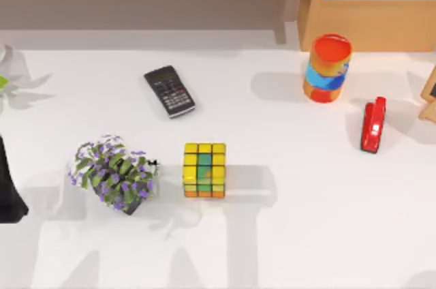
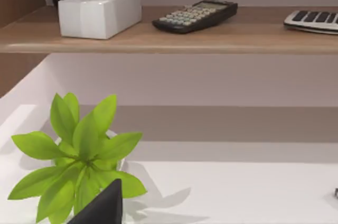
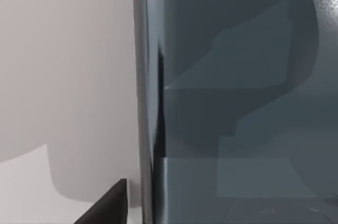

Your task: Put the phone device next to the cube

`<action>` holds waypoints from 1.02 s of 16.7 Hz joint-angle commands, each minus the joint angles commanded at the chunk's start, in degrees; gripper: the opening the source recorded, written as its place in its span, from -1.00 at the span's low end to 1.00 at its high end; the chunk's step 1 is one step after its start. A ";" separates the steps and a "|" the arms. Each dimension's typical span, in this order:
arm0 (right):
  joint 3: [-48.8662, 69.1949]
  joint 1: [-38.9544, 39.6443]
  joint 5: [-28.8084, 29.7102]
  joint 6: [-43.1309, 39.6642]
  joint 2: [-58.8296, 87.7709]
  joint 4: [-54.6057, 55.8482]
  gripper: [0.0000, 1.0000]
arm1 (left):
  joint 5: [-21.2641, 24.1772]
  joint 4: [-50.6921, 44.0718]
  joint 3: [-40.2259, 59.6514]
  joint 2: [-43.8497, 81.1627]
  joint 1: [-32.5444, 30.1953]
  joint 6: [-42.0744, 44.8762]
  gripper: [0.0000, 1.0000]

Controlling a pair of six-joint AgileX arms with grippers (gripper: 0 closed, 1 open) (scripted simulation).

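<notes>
The left arm sits parked at the worktop's left edge. Its tool faces a green leafy plant, and whether that tool is apart or together cannot be told. A purple-flowered pot plant stands near the cube on its left side, with a black calculator farther back. Bare worktop lies to the cube's right. Beyond it stand an orange, blue and yellow canister and a red stapler.

The phone device looms very close before the right wrist camera, its glossy grey-blue face beside the right tool. Whether that tool is clamped on it cannot be told, nor where over the worktop it sits.

The likely hazards are these. The slick glass may slip from a light hold. A descent on the cube's left could crush into the flowers. A careless approach could nudge the cube away. The calculator could be mistaken for the phone.
</notes>
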 joint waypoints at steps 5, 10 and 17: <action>0.00 0.00 0.00 0.00 0.00 0.00 -0.06 | 0.00 0.00 0.00 0.00 0.00 0.00 1.00; 0.00 0.00 0.00 0.00 0.00 0.00 -0.81 | 0.00 0.00 0.00 0.00 0.00 0.00 1.00; 0.00 0.00 0.00 0.00 0.00 0.00 -1.00 | 0.00 0.00 0.00 0.00 0.00 0.00 1.00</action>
